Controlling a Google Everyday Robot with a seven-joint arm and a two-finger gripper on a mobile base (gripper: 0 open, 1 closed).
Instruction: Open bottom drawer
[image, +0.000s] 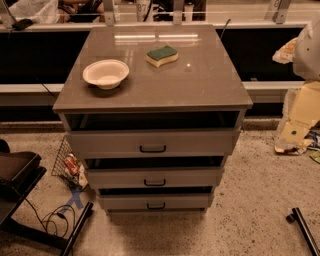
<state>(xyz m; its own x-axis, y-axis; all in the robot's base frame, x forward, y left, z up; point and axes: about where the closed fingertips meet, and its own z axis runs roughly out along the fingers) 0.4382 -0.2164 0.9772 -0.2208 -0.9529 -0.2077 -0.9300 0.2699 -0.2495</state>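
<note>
The bottom drawer (156, 202) sits lowest in the cabinet (75, 102), just above the speckled floor (250, 200). It has a flat grey front with a small black bar handle (156, 205) at centre and a dark gap along its top edge; nothing of its inside shows. The middle drawer (155, 178) and the top drawer (152, 143) carry the same handle. On the glossy grey top stand a round white bowl (106, 73), empty, and a green-and-yellow sponge (162, 55), well apart. A wire basket (64, 159) leans by the cabinet's left side, something red inside. My right gripper is at most partly in view at the right edge, so I cannot tell its grasp.
</note>
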